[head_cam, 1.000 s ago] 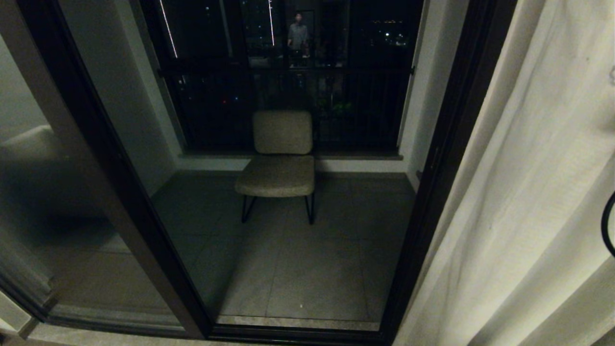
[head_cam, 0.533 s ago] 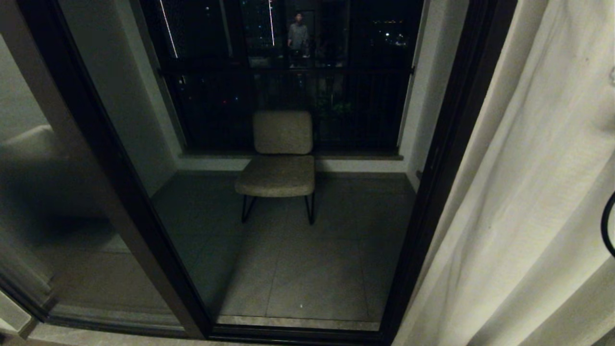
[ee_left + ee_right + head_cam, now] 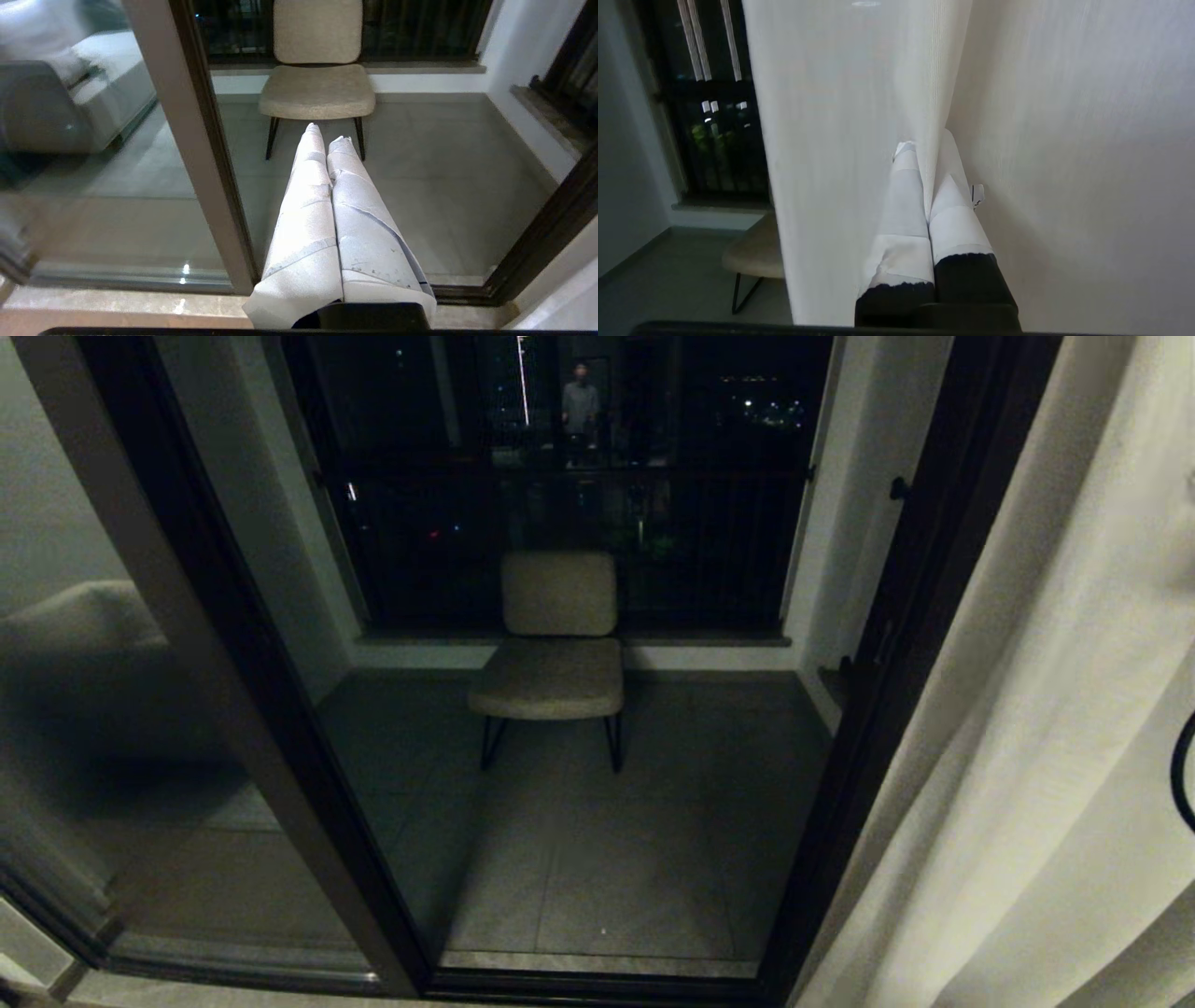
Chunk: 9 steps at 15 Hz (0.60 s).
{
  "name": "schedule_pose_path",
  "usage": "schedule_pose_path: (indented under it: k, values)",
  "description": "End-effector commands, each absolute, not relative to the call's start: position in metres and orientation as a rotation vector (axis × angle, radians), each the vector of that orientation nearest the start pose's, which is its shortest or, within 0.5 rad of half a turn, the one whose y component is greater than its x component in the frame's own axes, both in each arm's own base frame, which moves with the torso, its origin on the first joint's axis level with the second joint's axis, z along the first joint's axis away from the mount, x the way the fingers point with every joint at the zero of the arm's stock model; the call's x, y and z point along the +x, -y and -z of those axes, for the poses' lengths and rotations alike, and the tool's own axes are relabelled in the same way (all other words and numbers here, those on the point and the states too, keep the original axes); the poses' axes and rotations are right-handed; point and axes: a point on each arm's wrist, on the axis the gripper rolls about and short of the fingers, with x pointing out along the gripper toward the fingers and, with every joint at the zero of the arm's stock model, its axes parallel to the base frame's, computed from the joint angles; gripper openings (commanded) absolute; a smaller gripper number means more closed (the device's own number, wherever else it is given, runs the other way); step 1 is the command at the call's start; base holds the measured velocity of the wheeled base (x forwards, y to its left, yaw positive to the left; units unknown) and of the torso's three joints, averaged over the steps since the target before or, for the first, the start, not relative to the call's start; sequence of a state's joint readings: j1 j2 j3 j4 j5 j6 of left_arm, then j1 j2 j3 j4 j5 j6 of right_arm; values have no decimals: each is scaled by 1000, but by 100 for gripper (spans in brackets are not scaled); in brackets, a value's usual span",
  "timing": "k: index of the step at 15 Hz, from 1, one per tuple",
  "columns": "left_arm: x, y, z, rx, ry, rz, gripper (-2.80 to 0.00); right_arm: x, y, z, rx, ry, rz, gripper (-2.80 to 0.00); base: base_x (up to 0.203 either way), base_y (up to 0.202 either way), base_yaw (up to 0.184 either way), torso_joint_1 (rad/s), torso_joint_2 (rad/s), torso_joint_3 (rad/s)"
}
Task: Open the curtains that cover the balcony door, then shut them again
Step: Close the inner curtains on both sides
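One curtain (image 3: 859, 140) fold, pinched in right pincer (image 3: 924, 144)

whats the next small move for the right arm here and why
Probably draw the right gripper sideways across the balcony door, pulling the curtain with it. Its fingers are shut on a fold of that fabric, the curtain is bunched at the right, and the glass is uncovered, with the chair in plain view. The left gripper is shut on nothing.

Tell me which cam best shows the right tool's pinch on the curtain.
Right wrist view: the right tool is shut on a fold of the curtain. Head view shows only the curtain, no tool. Left wrist view shows just a sliver at the corner.
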<state>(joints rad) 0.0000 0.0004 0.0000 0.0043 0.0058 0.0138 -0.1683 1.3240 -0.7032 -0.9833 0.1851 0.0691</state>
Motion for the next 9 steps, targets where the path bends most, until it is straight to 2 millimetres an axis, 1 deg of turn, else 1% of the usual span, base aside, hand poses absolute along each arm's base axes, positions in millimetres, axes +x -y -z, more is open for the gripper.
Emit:
schedule_pose_path:
  k: [1, 9]
  values:
    - [-23, 0, -75, 14, -5, -6, -280, 206, 30, -287, 5, 361, -32, -280, 0, 193, 2, 6, -2, 6]
    - [-23, 0, -75, 15, -5, -6, -280, 202, 30, -290, 4, 369, -33, -280, 0, 194, 1, 3, 2, 3]
